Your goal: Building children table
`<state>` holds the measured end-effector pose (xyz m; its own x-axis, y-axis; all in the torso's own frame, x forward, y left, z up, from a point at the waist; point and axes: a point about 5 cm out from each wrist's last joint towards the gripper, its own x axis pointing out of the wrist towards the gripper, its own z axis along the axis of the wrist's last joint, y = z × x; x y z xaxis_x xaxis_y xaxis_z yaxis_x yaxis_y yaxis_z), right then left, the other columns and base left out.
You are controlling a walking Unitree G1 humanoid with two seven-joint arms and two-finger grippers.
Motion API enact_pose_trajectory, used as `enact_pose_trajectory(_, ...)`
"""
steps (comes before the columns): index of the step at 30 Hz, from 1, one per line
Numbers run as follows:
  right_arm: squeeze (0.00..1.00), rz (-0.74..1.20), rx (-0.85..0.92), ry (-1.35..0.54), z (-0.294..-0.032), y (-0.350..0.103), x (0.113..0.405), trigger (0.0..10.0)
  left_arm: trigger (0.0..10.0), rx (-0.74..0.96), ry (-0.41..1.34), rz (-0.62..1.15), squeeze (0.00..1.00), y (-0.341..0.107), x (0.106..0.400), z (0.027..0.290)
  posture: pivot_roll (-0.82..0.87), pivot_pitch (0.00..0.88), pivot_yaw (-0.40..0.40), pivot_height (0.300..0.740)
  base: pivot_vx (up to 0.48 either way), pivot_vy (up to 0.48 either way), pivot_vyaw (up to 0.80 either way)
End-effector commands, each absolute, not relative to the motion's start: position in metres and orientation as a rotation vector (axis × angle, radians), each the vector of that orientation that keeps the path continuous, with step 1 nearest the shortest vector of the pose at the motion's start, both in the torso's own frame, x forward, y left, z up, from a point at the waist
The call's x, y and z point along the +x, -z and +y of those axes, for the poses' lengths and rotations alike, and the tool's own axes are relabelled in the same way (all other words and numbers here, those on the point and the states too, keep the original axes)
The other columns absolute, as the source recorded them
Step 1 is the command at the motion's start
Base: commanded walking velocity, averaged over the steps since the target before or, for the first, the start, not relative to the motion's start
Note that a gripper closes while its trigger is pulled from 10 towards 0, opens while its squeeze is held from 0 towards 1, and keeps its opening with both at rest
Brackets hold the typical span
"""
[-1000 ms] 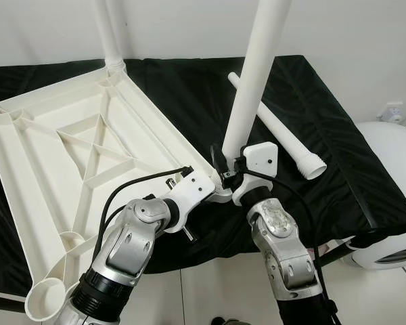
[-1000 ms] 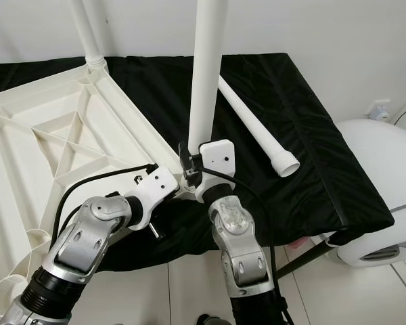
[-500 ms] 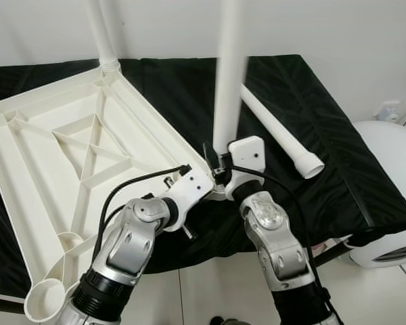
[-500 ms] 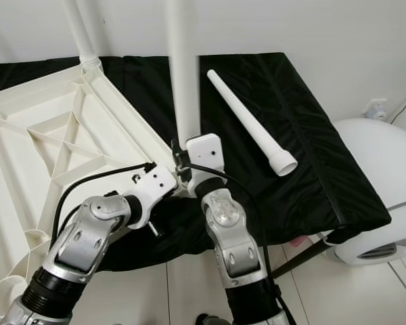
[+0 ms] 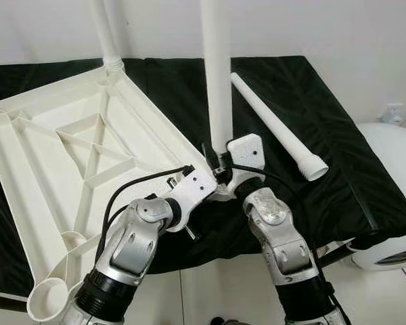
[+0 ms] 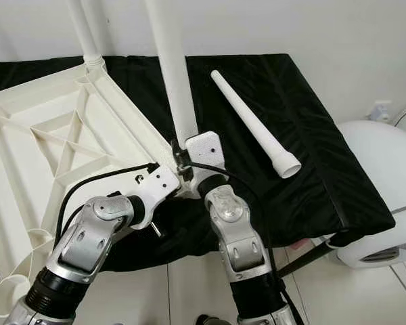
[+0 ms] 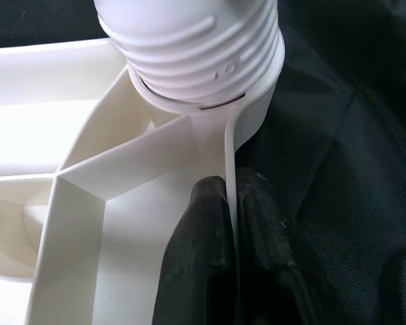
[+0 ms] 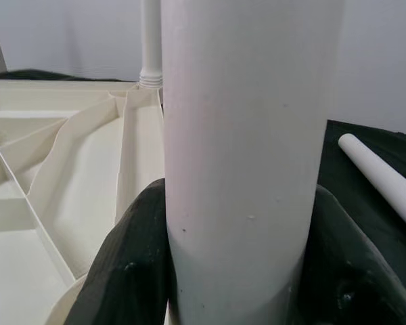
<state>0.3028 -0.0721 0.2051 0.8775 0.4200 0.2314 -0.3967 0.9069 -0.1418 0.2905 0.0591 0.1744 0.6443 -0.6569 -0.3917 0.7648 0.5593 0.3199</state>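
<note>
Leg [image 5: 216,74] now upright in corner socket; R jaws [image 8: 243,271] grip it, L jaws [image 7: 233,223] pinch tabletop [image 5: 68,142] rim.

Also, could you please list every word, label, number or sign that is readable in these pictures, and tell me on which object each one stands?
No readable text appears anywhere.
The white tabletop, the upright leg and the loose leg are plain plastic.
The black cloth carries no print.
The right gripper and the left gripper show no label.
Small raised marks on the leg's threaded collar cannot be read as characters.
</note>
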Motion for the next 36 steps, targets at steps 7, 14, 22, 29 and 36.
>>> enact_pose_trajectory(7, 0.00, 0.007, -0.088, -0.468, -0.099, -0.138, 0.301, 10.0, 10.0, 0.464, 0.811, 0.188, 0.00, -0.174, 0.289, 0.050, -0.07, 0.190, -0.029, 0.740, 0.000, 0.000, 0.00)
enact_pose_trajectory(14, 0.00, 0.001, -0.112, -0.530, -0.097, -0.136, 0.298, 10.0, 10.0, 0.466, 0.809, 0.188, 0.00, -0.174, 0.290, 0.050, -0.07, 0.196, -0.026, 0.740, 0.000, 0.000, 0.00)
enact_pose_trajectory(22, 0.00, 0.011, -0.129, -0.688, -0.103, -0.134, 0.298, 10.0, 10.0, 0.467, 0.809, 0.193, 0.00, -0.173, 0.289, 0.051, -0.06, 0.192, -0.024, 0.740, 0.000, 0.000, 0.00)
enact_pose_trajectory(29, 0.00, 0.033, -0.115, -0.800, -0.120, -0.135, 0.303, 10.0, 10.0, 0.473, 0.819, 0.190, 0.00, -0.173, 0.287, 0.050, -0.06, 0.182, -0.024, 0.740, 0.000, 0.000, 0.00)
enact_pose_trajectory(36, 0.00, 0.076, -0.103, -0.944, -0.139, -0.137, 0.310, 10.0, 10.0, 0.476, 0.822, 0.184, 0.00, -0.175, 0.288, 0.049, -0.06, 0.179, -0.023, 0.740, 0.000, 0.000, 0.00)
